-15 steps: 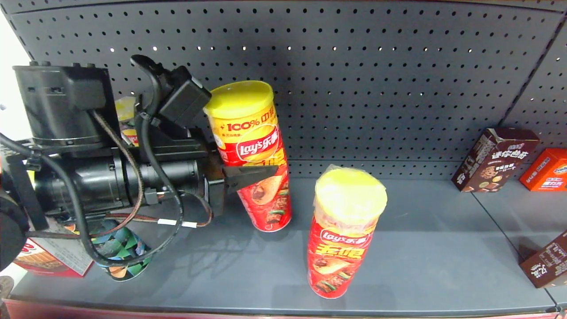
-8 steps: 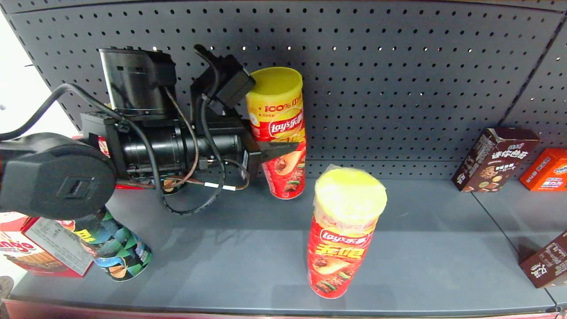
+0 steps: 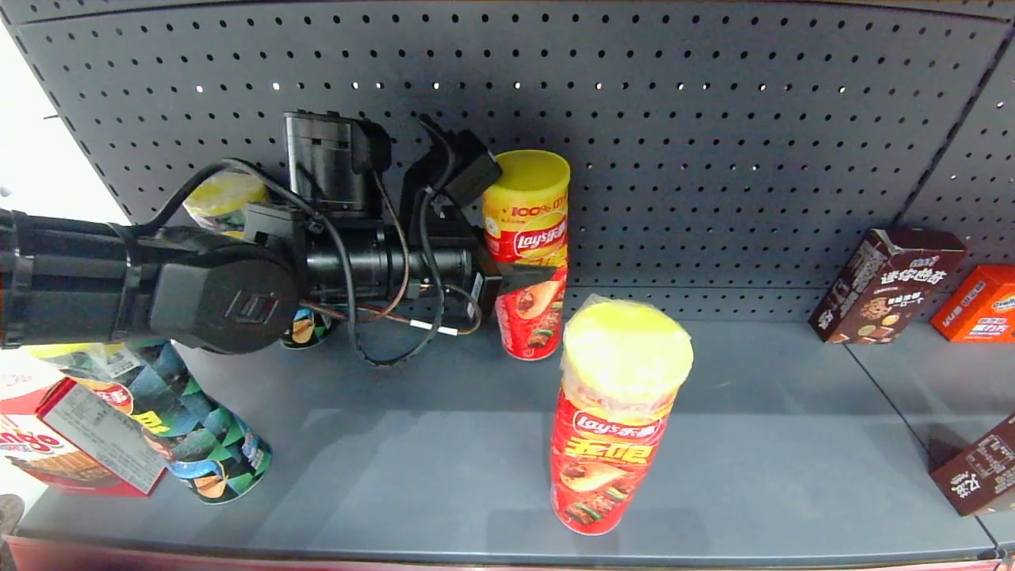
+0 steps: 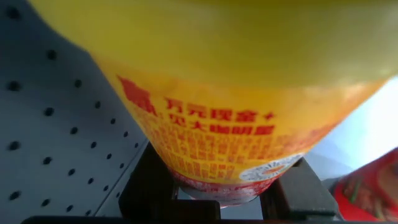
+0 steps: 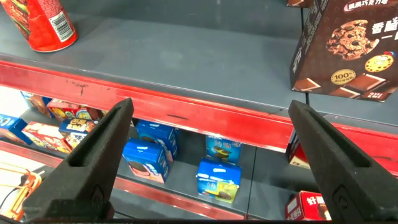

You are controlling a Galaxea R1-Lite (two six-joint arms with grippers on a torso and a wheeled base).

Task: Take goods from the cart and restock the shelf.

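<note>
Yellow-lidded chip can (image 3: 526, 208) clamped, left tool (image 3: 530, 274) half hidden

Left pincer (image 3: 530, 277) round chip can (image 3: 527, 230) at shelf (image 3: 412, 460) rear; 2nd can (image 3: 614, 412) front-right, gap unclear.

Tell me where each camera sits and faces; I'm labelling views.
Head view: on the head, looking forward and down at the shelf; the left gripper clamps the held can.
Left wrist view: on the left wrist, close against the held can, pegboard beside it; its fingers show.
Right wrist view: on the right wrist, facing the shelf's red edge and a brown box; the right gripper is open.
Shared: head and left wrist views both show the held can.
</note>
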